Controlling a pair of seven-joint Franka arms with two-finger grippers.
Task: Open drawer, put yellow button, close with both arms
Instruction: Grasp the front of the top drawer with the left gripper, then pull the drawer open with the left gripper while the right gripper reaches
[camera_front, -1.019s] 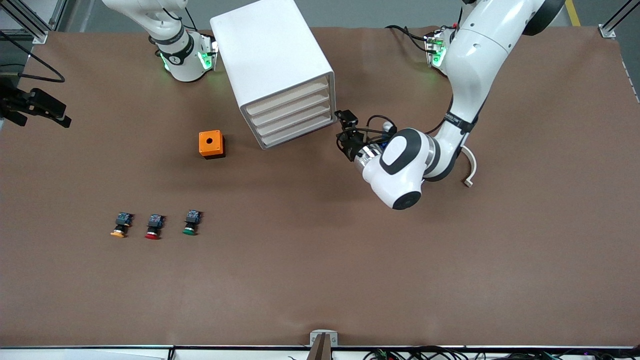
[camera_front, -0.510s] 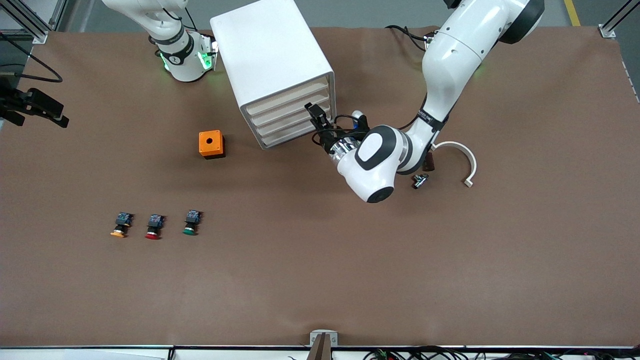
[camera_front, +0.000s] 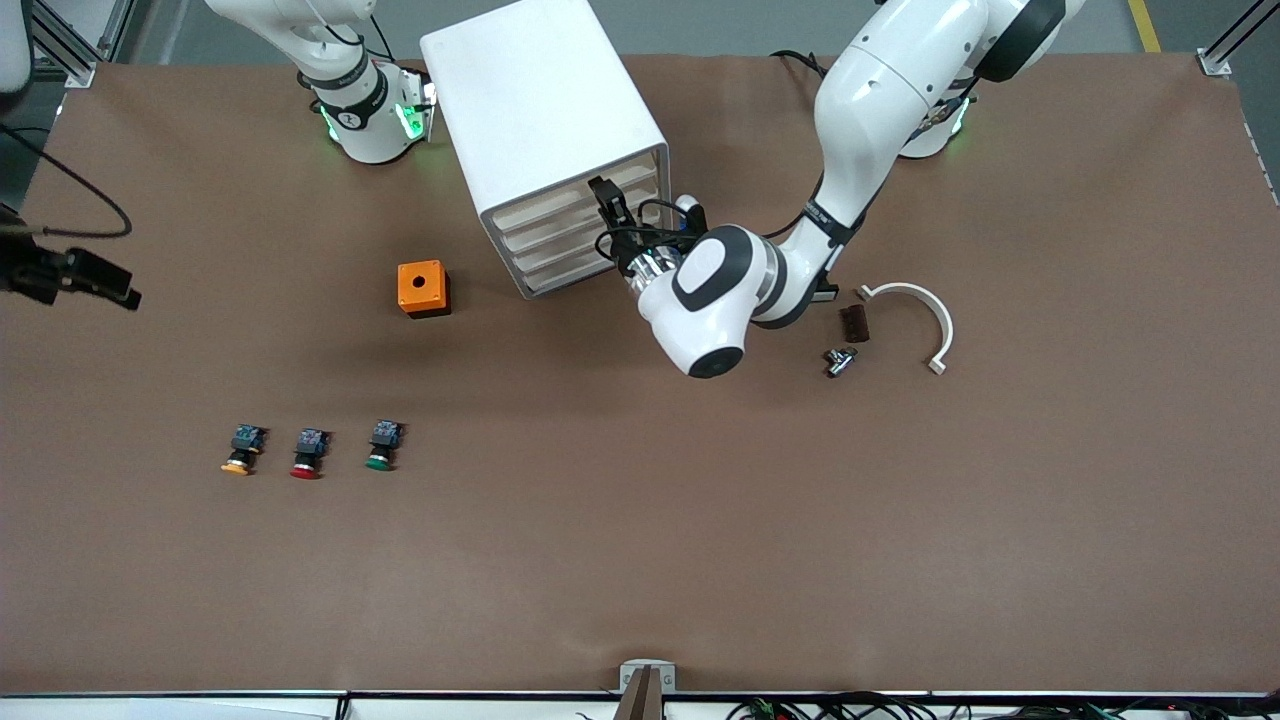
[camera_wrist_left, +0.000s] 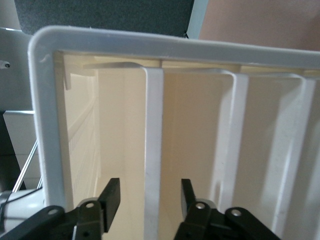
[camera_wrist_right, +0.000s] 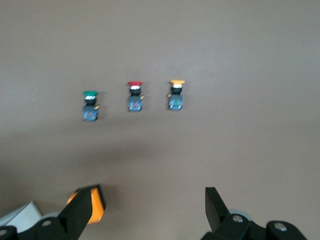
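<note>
"Front view first: where do the task's things sit?"

"The cabinet (camera_front: 545, 120) stands in the upper middle of the frame. Its top drawer (camera_front: 560, 197) is shut, flush with the three below. The yellow button (camera_front: 241, 452) lies in the lower part of the frame toward the right arm's end of the desk (camera_front: 700, 560), in a row with a red button (camera_front: 307, 455) and a green button (camera_front: 381, 447). The left gripper (camera_front: 605, 195) is up against the drawer fronts. The right gripper (camera_front: 125, 293) hangs over the desk at the frame's edge."

"Left wrist view?"

"The left gripper (camera_wrist_left: 150, 192) is released. Its fingers (camera_wrist_left: 112, 195) straddle a white rail beside the top drawer's cream front (camera_wrist_left: 120, 140), with a gap on each side."

"Right wrist view?"

"The right gripper (camera_wrist_right: 152, 200) is spread wide and holds nothing. The yellow button (camera_wrist_right: 175, 95) lies on the desk well apart from it, and an orange box (camera_wrist_right: 87, 205) shows by one finger."
</note>
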